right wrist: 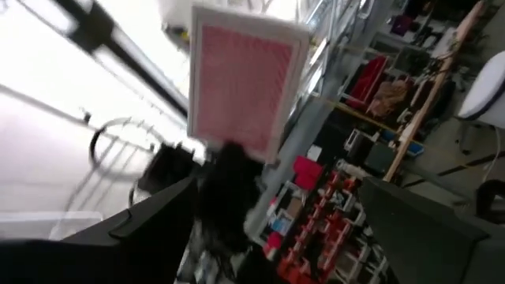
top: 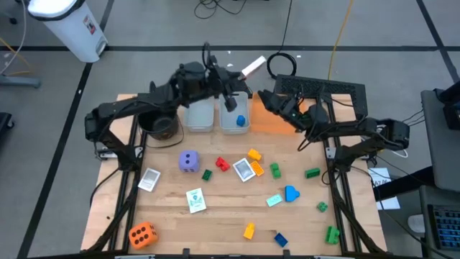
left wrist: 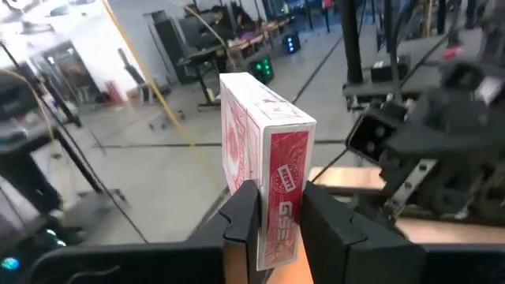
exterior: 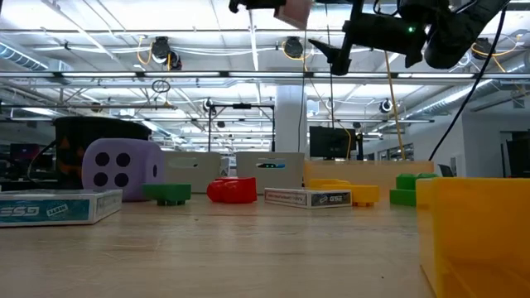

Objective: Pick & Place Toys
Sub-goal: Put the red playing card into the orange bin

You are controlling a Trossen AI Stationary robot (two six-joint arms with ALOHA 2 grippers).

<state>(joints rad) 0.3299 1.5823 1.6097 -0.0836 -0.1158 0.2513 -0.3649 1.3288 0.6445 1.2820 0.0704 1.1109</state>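
Left gripper (left wrist: 276, 229) clenches a card box (left wrist: 264, 158) aloft; right gripper (top: 267, 101) stands released nearby. Risk: box slipping during handover.

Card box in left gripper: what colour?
Red and white card box, clearest in the left wrist view.

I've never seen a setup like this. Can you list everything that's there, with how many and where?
Dice: two; purple die left of centre, orange die at the near left corner.
Green bricks: five, mid-table and right side.
Yellow bricks: three, two at centre and one near edge.
Red brick: one, centre.
Blue bricks: three, two near right, one in a bin.
Cards: three, flat on the table.
Card box: one, red, held up in the air.
Bins: two, grey, at the back.
Bucket: one, black, back left.
Tray: one, orange, back.
Left gripper: shut on the card box.
Right gripper: open, facing it.
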